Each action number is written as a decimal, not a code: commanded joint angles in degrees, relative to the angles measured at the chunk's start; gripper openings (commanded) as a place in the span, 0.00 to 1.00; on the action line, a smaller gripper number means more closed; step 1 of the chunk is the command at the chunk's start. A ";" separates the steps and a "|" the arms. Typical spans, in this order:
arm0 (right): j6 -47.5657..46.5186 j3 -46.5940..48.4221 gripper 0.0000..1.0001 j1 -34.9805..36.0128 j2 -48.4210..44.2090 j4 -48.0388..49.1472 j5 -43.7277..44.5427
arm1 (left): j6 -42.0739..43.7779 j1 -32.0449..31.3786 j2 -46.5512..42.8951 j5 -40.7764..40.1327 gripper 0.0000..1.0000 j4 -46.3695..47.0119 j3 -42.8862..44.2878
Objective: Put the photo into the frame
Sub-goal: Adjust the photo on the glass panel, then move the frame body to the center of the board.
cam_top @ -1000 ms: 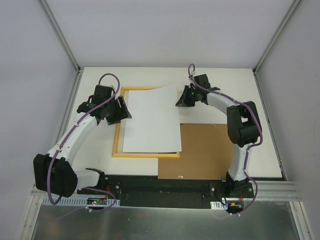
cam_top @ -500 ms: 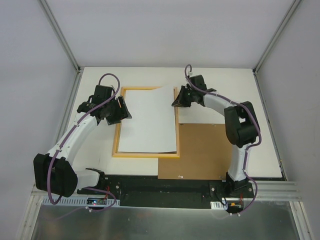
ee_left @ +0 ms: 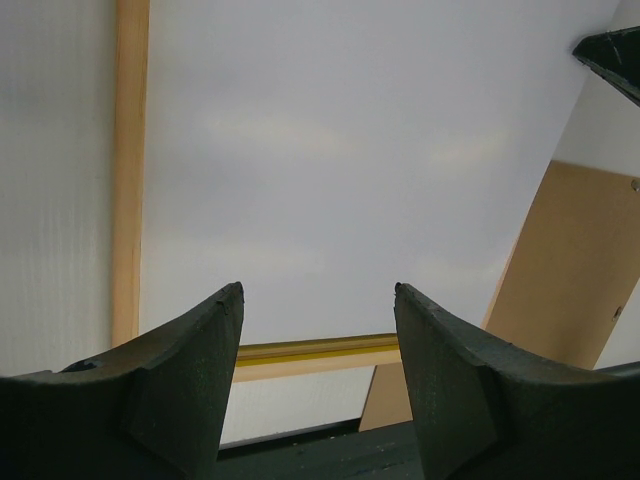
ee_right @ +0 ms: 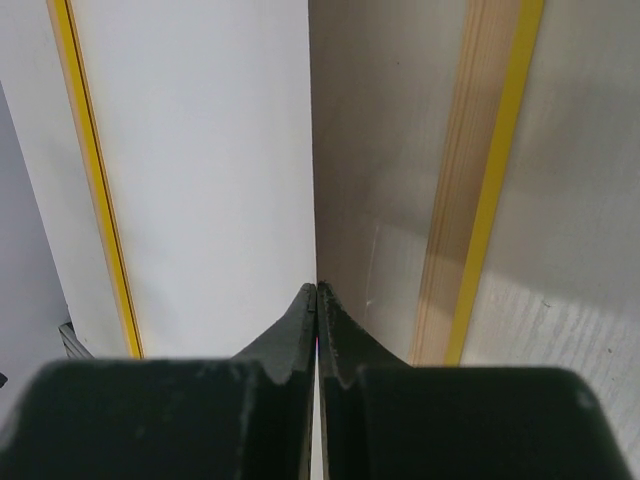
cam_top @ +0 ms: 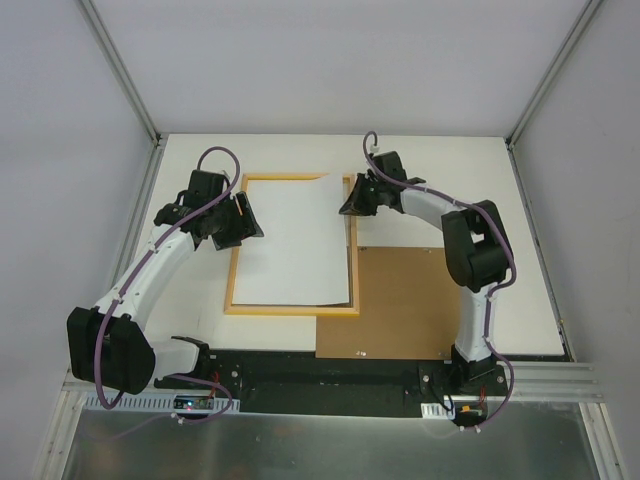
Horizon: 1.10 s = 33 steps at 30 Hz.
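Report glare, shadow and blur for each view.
Top external: even light, sharp, the photo bright white without glare. Left wrist: the left gripper looks dark against the bright sheet. Right wrist: a grey shadow lies between the photo's pinched edge and the frame; the right gripper looks slightly soft.

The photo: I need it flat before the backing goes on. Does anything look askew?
Yes. The photo, white side up, is not lying flat: the right gripper pinches its far right edge and holds that side lifted off the frame. The left gripper hovers open.
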 commanded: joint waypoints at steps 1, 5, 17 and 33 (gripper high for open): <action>0.17 3.19 0.01 0.66 0.28 0.49 0.39 | 1.64 0.62 0.00 0.59 0.61 0.34 1.95; -0.62 3.80 0.01 0.66 0.11 -0.74 0.92 | 1.64 0.62 0.26 0.77 0.61 0.34 2.04; -8.70 4.95 0.43 -0.65 -6.74 -13.74 10.67 | 1.64 0.62 0.35 0.86 0.61 0.34 1.95; -11.87 -8.32 0.38 5.58 -11.41 -13.93 20.34 | 0.94 0.62 0.96 2.26 0.61 1.04 2.39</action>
